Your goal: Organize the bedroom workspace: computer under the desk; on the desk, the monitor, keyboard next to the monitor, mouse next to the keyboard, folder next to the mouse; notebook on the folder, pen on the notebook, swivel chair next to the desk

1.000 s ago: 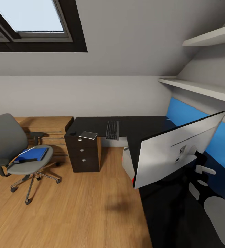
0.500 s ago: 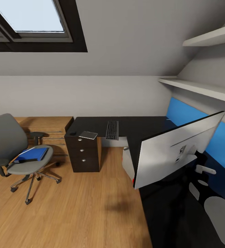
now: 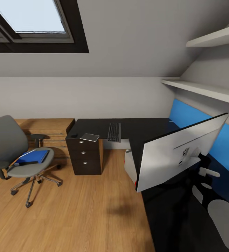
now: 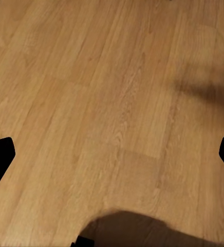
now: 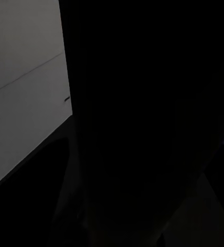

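Black desk (image 3: 142, 127): monitor (image 3: 174, 154) hides most of computer (image 3: 130, 166).

Skylight (image 3: 27, 15) daylight, soft shadows (right wrist view near-black).

No readable text, label, brand, number or sign anywhere. Keyboard (image 3: 114, 132): keys too small, legends illegible. Monitor (image 3: 179, 152): plain grey back, no logo legible. Folder (image 3: 33, 156): plain blue cover, no marking. Notebook (image 3: 90, 137): no title legible.
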Robot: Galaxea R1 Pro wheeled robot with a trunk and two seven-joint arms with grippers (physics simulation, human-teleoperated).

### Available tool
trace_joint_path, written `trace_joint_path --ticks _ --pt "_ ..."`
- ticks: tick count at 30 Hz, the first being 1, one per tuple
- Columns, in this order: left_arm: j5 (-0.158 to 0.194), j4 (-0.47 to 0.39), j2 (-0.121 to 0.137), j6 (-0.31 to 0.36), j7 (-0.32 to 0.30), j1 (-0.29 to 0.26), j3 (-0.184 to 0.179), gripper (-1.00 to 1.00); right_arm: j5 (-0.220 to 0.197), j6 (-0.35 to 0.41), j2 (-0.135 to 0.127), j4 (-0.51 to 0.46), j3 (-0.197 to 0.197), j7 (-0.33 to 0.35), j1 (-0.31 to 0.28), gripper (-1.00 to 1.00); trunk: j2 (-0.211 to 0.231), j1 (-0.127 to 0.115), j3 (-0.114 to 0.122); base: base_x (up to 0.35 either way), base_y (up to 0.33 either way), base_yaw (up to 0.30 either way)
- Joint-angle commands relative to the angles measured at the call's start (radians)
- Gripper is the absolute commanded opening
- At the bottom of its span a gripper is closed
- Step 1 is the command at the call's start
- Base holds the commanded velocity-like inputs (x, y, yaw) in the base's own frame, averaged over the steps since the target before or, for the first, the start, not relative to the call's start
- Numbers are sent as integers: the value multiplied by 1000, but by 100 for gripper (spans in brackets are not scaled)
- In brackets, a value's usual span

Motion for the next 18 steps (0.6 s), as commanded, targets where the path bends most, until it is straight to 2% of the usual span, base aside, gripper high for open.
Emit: trace_joint_path --ticks 1,18 --pt "10 -2 1 -2 7 0 -4 100 -4 -6 0 8 17 -4 0 100 -1 0 -1 0 0 0" --pt "11 -2 1 -2 8 0 -3 100 -6 -4 7 9 17 -4 0 100 -1 0 -1 0 0 0"
